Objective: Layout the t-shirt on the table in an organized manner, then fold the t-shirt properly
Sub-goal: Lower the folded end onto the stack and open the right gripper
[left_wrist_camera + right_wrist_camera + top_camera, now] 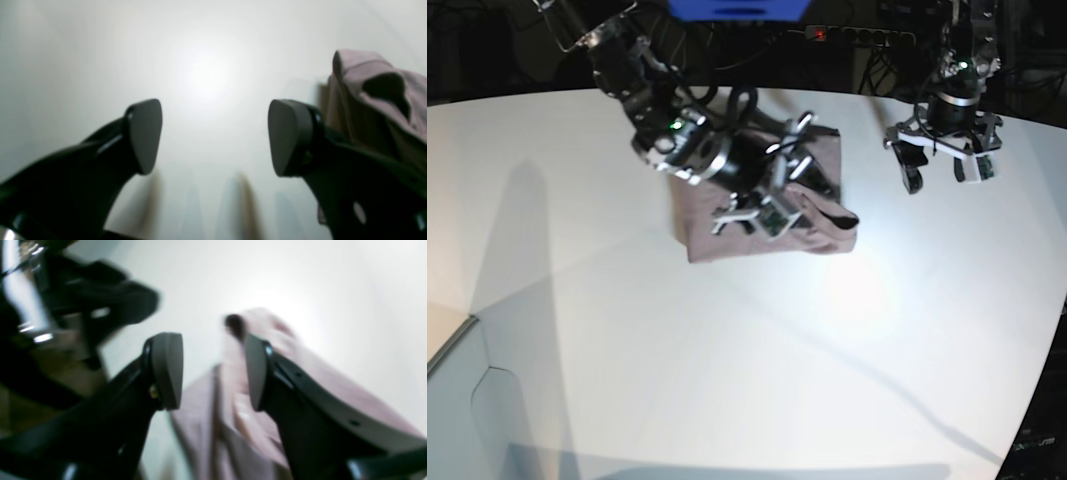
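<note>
The mauve-grey t-shirt [757, 225] lies bunched into a rough rectangle on the white table [727, 360], right of centre toward the far edge. My right gripper [767, 188] hangs open just over the shirt's top. In the right wrist view, the right gripper [213, 371] has its jaws apart with blurred shirt cloth [230, 430] below and behind them. My left gripper [942, 170] is open and empty over bare table to the right of the shirt. In the left wrist view, the left gripper [215, 136] faces white table [200, 73], with the shirt [373, 100] at the right edge.
The table's curved far edge [847, 95] borders a dark area with cables and a power strip [857, 36]. A pale box corner [457, 385] sits at the lower left. A blurred dark arm part [83, 296] fills the upper left of the right wrist view.
</note>
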`<action>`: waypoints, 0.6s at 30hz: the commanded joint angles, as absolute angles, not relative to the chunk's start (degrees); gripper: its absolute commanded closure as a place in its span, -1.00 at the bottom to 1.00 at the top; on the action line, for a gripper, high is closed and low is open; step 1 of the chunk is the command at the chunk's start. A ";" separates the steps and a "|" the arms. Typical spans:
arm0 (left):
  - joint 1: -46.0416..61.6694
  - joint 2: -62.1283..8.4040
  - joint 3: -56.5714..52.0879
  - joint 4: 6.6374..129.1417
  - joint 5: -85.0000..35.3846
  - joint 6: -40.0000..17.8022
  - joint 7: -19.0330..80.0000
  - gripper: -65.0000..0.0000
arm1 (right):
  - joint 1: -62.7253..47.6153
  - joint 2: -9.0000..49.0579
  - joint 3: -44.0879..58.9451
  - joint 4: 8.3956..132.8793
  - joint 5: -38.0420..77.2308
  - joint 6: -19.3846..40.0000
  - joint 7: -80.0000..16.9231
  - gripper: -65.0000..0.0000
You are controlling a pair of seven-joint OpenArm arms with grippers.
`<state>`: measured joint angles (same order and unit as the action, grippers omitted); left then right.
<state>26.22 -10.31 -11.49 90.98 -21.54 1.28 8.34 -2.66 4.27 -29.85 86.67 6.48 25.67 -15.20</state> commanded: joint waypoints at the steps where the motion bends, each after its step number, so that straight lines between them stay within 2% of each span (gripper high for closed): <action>1: 26.51 -10.68 -11.65 92.44 -21.58 1.10 6.90 -0.48 | -2.95 4.09 -28.18 87.96 7.34 25.89 -13.49 0.06; 6: 28.18 -10.59 -11.56 92.70 -21.67 1.10 6.90 -0.48 | -6.99 5.23 -19.47 92.26 7.34 25.89 -13.49 0.06; 10: 28.35 -9.89 -11.91 92.44 -21.67 1.01 6.90 -0.48 | -9.80 7.16 -16.57 95.34 7.43 25.89 -13.67 0.07; 18: 29.14 -9.80 -12.18 92.79 -21.67 1.01 6.90 -0.48 | -12.09 7.43 -11.65 95.52 7.43 25.89 -13.85 0.07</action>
